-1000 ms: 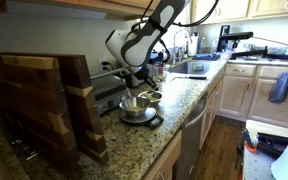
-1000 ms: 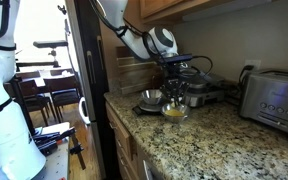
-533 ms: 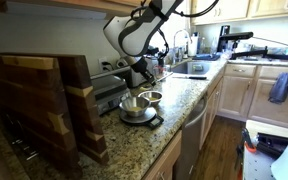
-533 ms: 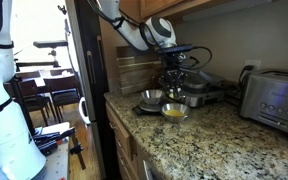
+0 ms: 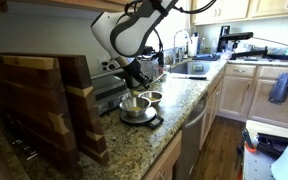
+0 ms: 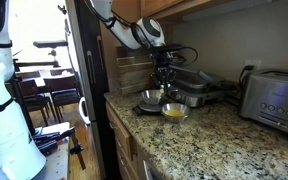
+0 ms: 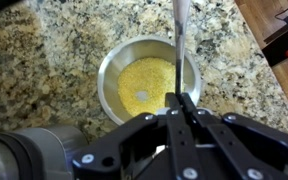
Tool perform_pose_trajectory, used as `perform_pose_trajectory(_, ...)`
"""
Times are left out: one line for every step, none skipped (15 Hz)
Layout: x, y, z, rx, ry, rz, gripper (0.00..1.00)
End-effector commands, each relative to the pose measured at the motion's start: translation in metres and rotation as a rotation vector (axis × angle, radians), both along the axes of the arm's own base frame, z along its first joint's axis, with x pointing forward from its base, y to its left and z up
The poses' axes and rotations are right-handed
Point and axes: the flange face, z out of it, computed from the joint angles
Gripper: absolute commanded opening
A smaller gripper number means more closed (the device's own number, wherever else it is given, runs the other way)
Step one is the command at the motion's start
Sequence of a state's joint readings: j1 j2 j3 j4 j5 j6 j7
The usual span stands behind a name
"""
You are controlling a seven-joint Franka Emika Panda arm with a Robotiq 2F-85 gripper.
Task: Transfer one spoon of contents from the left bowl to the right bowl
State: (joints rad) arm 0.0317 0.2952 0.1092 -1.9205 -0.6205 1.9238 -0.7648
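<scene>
Compared with a second ago, I find the arm raised and swung from above the right bowl (image 6: pixel 174 110) toward the left bowl (image 6: pixel 151 98). The gripper (image 7: pixel 182 104) has its fingers clenched on the spoon (image 7: pixel 179 30), whose shaft runs straight out above the contents (image 7: pixel 144 80). These lie yellow across a bowl floor; the wrist view does not show which bowl. Both bowls are unmoved.

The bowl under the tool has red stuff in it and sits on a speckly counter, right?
Not red: the wrist view shows yellow stuff in the bowl. It does sit under the tool on the speckly counter.
</scene>
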Motion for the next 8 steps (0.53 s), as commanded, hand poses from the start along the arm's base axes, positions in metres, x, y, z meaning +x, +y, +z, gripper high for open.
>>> perform_pose_trajectory(-0.025,0.021,0.002,-0.011,0.031,0.084,0.04)
perform_pose_trajectory(-0.029,0.026,0.000,-0.013,0.038,0.099,0.04)
perform_pose_trajectory(-0.032,0.031,-0.002,-0.019,0.042,0.115,0.03)
perform_pose_trajectory(-0.036,0.036,-0.004,-0.028,0.044,0.129,0.03)
perform_pose_trajectory(-0.039,0.039,-0.006,-0.038,0.045,0.144,0.03)
perform_pose_trajectory(-0.042,0.042,-0.008,-0.046,0.044,0.157,0.04)
perform_pose_trajectory(-0.046,0.046,-0.009,-0.056,0.040,0.171,0.04)
perform_pose_trajectory(-0.049,0.048,-0.009,-0.070,0.027,0.182,0.03)
